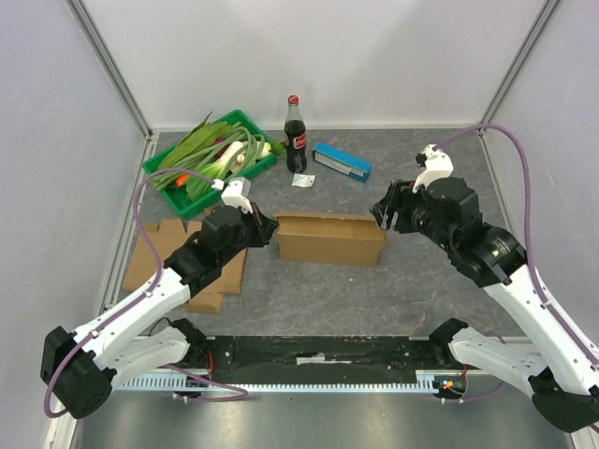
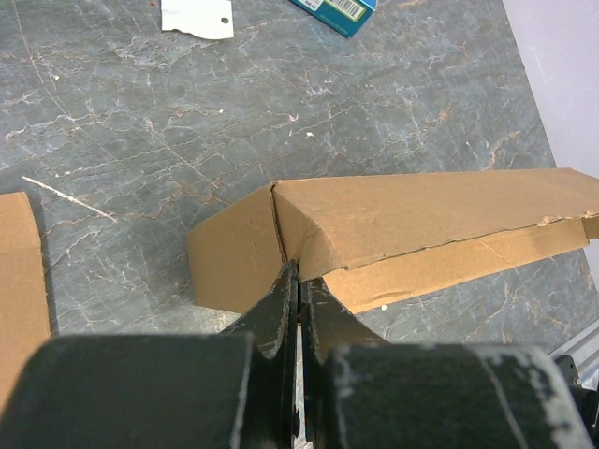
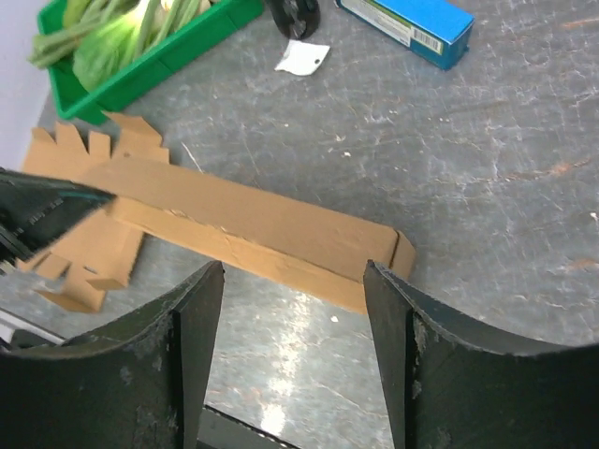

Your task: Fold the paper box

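The brown paper box [image 1: 329, 238] is held up in the air, long and partly folded, above the middle of the table. It also shows in the left wrist view [image 2: 421, 224] and the right wrist view [image 3: 253, 224]. My left gripper [image 1: 270, 227] is at the box's left end. Its jaws are shut, with the thin cardboard at the box's end pinched between the tips. My right gripper [image 1: 382, 213] is open and empty, hovering just off the box's right end [image 3: 293, 271] without touching it.
Flat cardboard blanks [image 1: 178, 248] lie at the left under my left arm. A green tray [image 1: 234, 114] of vegetables, a cola bottle [image 1: 296, 136], a blue carton [image 1: 342, 162] and a white paper scrap [image 1: 302, 181] stand behind the box.
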Controlling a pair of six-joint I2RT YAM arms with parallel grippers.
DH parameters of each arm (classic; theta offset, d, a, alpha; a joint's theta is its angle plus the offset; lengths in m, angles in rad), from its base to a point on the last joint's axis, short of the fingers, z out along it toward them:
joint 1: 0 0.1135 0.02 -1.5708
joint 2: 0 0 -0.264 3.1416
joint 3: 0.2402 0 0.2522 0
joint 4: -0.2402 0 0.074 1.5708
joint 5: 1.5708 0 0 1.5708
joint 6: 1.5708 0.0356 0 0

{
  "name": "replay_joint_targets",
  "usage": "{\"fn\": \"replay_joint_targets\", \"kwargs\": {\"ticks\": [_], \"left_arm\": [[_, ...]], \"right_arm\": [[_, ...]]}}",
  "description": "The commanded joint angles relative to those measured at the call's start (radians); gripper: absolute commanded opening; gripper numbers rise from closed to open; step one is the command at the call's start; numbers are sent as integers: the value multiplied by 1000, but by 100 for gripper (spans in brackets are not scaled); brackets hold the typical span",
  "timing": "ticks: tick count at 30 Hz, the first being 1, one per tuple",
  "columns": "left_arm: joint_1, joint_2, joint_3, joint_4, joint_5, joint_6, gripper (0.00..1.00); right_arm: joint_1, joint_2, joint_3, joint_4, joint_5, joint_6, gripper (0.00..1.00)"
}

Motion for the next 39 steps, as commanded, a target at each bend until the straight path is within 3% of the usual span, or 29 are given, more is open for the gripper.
{"fn": "replay_joint_targets", "kwargs": {"ticks": [1,5,6,9,15,22,29,33,39], "left_arm": [[-9,21,-1,-163,29,-37,2],[-9,30,8,-173,35,-38,2],[-9,30,10,-175,38,-38,2],[-8,22,13,-186,38,-37,2],[-9,16,22,-195,36,-29,2],[-9,18,23,-195,46,-29,2],[-9,19,30,-197,78,-18,2],[-9,18,27,-198,73,-21,2],[-9,30,43,-201,76,-18,2]], "right_arm": [[-21,71,41,27,-36,110,65],[-64,38,-109,279,-114,158,46],[-78,44,-127,308,-148,158,34],[-121,54,-189,380,-228,162,16],[-230,12,-307,463,-357,197,3],[-260,-100,-529,521,-404,234,0],[-273,-46,-387,501,-432,188,0],[-274,43,-310,511,-548,193,0],[-273,14,-383,561,-647,274,0]]}}
